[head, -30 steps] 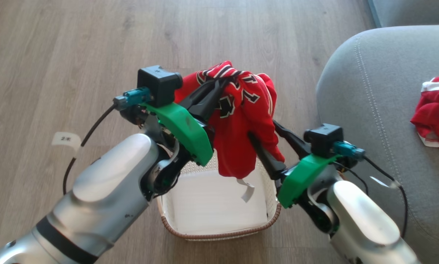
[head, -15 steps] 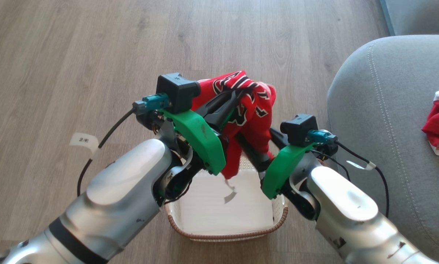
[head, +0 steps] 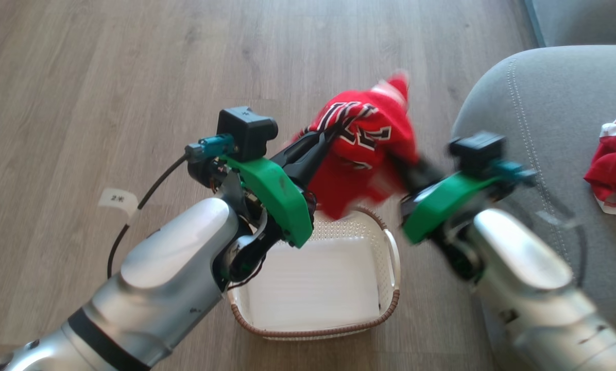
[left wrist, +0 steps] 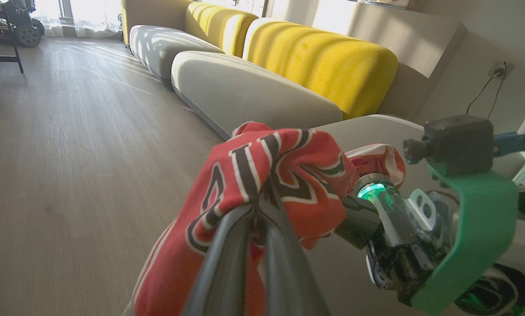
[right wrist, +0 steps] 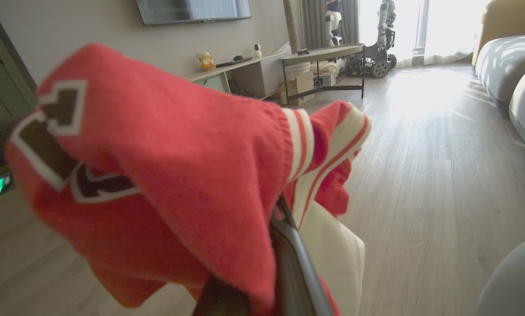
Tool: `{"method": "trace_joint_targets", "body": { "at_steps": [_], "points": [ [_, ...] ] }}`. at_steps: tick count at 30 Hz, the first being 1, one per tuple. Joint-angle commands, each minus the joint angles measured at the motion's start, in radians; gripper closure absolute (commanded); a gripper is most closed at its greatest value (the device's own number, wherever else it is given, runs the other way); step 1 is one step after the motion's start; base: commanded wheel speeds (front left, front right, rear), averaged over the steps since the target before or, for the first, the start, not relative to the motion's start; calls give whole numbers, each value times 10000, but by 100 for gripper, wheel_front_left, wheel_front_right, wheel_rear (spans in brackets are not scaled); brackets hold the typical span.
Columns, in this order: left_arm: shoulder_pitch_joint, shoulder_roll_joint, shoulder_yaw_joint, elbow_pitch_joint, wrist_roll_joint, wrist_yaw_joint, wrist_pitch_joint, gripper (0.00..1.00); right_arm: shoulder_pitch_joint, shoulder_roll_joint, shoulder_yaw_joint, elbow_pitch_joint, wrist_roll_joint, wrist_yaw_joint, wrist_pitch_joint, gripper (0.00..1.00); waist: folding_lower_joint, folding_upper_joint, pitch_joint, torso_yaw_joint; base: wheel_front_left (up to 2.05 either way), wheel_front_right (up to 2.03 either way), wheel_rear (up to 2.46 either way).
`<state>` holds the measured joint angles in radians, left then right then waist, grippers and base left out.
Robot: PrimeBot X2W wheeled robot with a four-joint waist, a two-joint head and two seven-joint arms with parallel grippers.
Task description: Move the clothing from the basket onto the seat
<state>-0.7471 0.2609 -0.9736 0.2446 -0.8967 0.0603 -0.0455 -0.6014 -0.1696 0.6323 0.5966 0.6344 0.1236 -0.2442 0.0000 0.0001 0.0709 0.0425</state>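
1. Head view: we see the left gripper (head: 331,136) and right gripper (head: 403,166) both pinched shut on the red jersey (head: 370,149). It hangs between them above the basket's (head: 390,257) far side. We judge this lifts it clear of the rim on its way to the seat (head: 534,129), right of the basket. A second garment (head: 614,165) lies there. A tag (head: 116,198) left of the basket reads "2" plus an unclear character.
2. Left wrist view: the jaws clamp a fold of block lettering we cannot read.
3. Right wrist view: the fingers are closed beneath striped trim.

The wood-plank floor (head: 133,77) carries the cream basket (head: 392,257), standing upright, and just to the right of the basket the big grey seat (head: 545,103), on which a crumpled piece of red, white-trimmed clothing (head: 614,165) lies, well apart from the basket.
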Motion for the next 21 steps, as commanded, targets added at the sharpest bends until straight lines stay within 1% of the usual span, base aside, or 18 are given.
{"method": "trace_joint_targets", "body": {
  "at_steps": [1, 2, 3, 4, 5, 9, 14, 19, 20, 21],
  "points": [
    [-263, 240, 343, -191, -36, -65, -102, 100, -230, -138, -385, -629, -79, 71, -163, 100, 0, -1, -9, -52, 0, 0, 0],
    [-243, 244, 332, -185, -28, -57, -119, 100, -154, -241, -629, -871, -162, 71, -167, 100, 0, -1, -16, -78, 0, 0, 0],
    [-226, 239, 324, -189, -26, -55, -139, 96, -45, -339, -857, -1086, -240, 71, -169, 100, 0, -1, -23, -100, 0, 0, 0],
    [-216, 230, 325, -207, -21, -60, -182, 61, 81, -423, -1085, -1293, -316, 71, -170, 100, 0, -1, -31, -125, 0, 0, 0],
    [-211, 220, 328, -227, -11, -55, -225, 0, 224, -493, -1298, -1489, -394, 71, -171, 100, 0, -1, -42, -152, 0, 0, 0],
    [-178, 223, 282, -353, 19, -58, -275, 0, 796, -669, -2084, -2092, -533, 71, -173, 100, 0, -1, -83, -316, 0, 0, 0],
    [-53, 318, 152, -600, 86, -41, -262, 0, 1317, -842, -2896, -2494, -685, 71, -174, 100, 0, -1, -129, -662, 0, 0, 0],
    [51, 496, 32, -819, 212, 59, -214, 0, 1724, -930, -3452, -3021, -874, 71, -174, 100, 0, -1, -50, -1187, 0, 0, 0],
    [60, 590, -19, -857, 294, 83, -199, 0, 1897, -948, -3623, -3306, -948, 71, -152, 100, 0, -1, 29, -1443, 0, 0, 0],
    [60, 590, -19, -857, 294, 83, -199, 0, 1897, -948, -3623, -3306, -948, 71, -152, 100, 0, -1, 29, -1443, 0, 0, 0]
  ]
}}
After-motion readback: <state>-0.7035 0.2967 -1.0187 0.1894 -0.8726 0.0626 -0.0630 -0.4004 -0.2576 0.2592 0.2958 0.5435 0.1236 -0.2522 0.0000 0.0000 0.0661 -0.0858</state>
